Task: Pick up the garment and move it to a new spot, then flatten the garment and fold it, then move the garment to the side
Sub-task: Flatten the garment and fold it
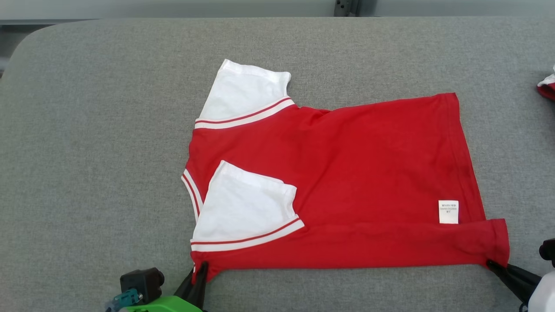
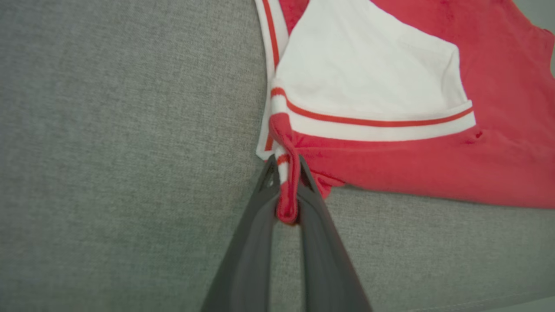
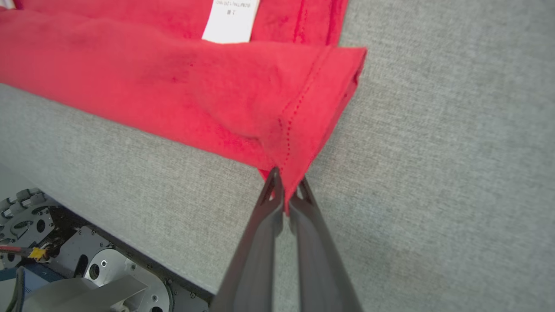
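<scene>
The red short-sleeved jersey shirt with white, red-striped sleeves [image 1: 347,173] lies spread on the grey fabric-covered table [image 1: 86,151]. Its hem is just right of its small white rectangular label [image 1: 448,211] and its neck end is well to the label's left. Just below the label, a narrow band of red cloth is turned over along the near edge.

The right gripper [image 1: 493,263] is clamped on the hem corner below and right of the label. The left gripper [image 1: 200,271] is pinched on the other end of that band, far left of the label, beneath the near white sleeve [image 1: 247,208].

This looks like a lengthwise fold with both near corners in hand. To do it well, let go of both corners together. Hold the edge taut between them until then (slack would let the middle sag and crease). Leave the band where it is and go to the far edge next. The right grip catches only the corner tip.
</scene>
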`<state>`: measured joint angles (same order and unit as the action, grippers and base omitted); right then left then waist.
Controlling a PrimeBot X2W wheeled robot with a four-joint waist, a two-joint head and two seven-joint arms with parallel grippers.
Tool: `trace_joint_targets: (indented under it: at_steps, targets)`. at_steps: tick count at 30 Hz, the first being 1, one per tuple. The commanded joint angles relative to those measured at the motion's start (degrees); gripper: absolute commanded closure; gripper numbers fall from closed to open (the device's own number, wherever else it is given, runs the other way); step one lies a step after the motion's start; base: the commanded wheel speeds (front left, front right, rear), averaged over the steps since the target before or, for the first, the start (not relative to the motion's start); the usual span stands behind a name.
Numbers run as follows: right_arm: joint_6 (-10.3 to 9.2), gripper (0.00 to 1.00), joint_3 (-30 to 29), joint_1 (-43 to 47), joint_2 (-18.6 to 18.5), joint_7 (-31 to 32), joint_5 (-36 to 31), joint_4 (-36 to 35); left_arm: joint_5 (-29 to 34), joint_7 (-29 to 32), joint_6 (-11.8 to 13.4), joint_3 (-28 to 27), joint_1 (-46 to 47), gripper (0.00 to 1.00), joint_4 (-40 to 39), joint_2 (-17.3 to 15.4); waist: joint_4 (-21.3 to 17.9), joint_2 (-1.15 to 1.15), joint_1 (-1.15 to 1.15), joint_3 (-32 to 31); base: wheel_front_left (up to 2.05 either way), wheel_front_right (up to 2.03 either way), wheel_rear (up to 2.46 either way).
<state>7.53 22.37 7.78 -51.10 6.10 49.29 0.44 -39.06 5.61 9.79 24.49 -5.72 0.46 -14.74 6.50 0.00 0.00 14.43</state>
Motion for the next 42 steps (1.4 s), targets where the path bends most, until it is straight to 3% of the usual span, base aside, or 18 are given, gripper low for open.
trace_joint_targets:
  at_steps: [1, 2, 3, 5, 12, 17, 21, 26, 33, 37, 42]
  targets:
    - [-0.09, 1.00, 0.29, -1.11, 0.65, 0.45, -0.56, 0.02, -0.05, 0.15, 0.30, 0.13, -0.90, 0.82, 0.10, 0.29, 0.12, 0.00, 0.00, -0.05, 0.00, 0.00, 0.00]
    - [-0.08, 1.00, 0.38, -1.81, 0.87, 0.45, -1.18, -0.03, -0.10, 0.21, 0.34, 0.15, -0.93, 0.73, 0.09, 0.25, 0.16, 0.00, 0.00, -0.09, 0.00, 0.00, 0.00]
    - [-0.08, 0.67, 0.56, -2.59, 1.18, 0.52, -1.73, 0.23, -0.06, 0.18, 0.38, 0.19, -1.01, 0.55, 0.00, 0.17, 0.21, 0.00, 0.00, -0.15, 0.00, 0.00, 0.00]
    - [-0.08, 0.00, 0.99, -3.43, 1.95, 0.96, -2.48, 0.84, 0.31, 0.10, 0.55, 0.27, -1.24, 0.00, -0.31, -0.21, 0.38, 0.00, 0.00, -0.35, 0.00, 0.00, 0.00]
    - [-0.07, 0.00, -1.32, -2.59, 2.41, 3.17, -2.61, 3.00, 0.78, -0.29, 2.17, -0.52, -2.97, 0.00, -1.95, -1.31, 1.12, 0.00, 0.00, -1.85, 0.00, 0.00, 0.00]
    - [-0.07, 0.00, -8.97, -2.57, 1.20, 4.67, -2.13, 1.07, 2.22, -0.91, 3.54, -2.54, -1.62, 0.00, -4.61, -3.39, 1.08, 0.00, 0.00, -1.05, 0.00, 0.00, 0.00]
    - [-0.07, 0.00, -14.88, -7.04, 0.37, 7.18, -4.50, -2.21, 4.13, 0.88, 2.60, -3.16, 6.01, 0.00, -7.34, -5.74, 1.29, 0.00, 0.00, 3.40, 0.00, 0.00, 0.00]
    - [-0.07, 0.00, -17.38, -17.91, 1.63, 14.60, -7.91, -4.44, 5.64, 6.03, -1.21, -2.64, 23.83, 0.00, -5.59, -6.94, 2.61, 0.00, 0.00, 11.54, 0.00, 0.00, 0.00]
    - [-0.07, 0.00, -13.34, -33.79, 4.65, 24.08, -12.07, -1.79, 4.26, 14.02, -9.32, -0.31, 47.66, 0.00, 5.92, -5.44, 2.93, 0.00, 0.00, 19.38, 0.00, 0.00, 0.00]
    - [-0.07, 0.00, -9.47, -39.92, 7.49, 25.78, -13.13, 0.83, 0.83, 17.76, -13.13, -0.60, 56.15, 0.00, 13.32, -4.60, 1.43, 0.00, 0.00, 21.15, 0.00, 0.00, 0.00]
    - [-0.07, 0.00, -4.71, -43.46, 10.07, 25.02, -13.65, 4.23, -2.83, 21.42, -15.43, -0.94, 62.47, 0.00, 19.75, -4.02, -0.81, 0.00, 0.00, 21.65, 0.00, 0.00, 0.00]
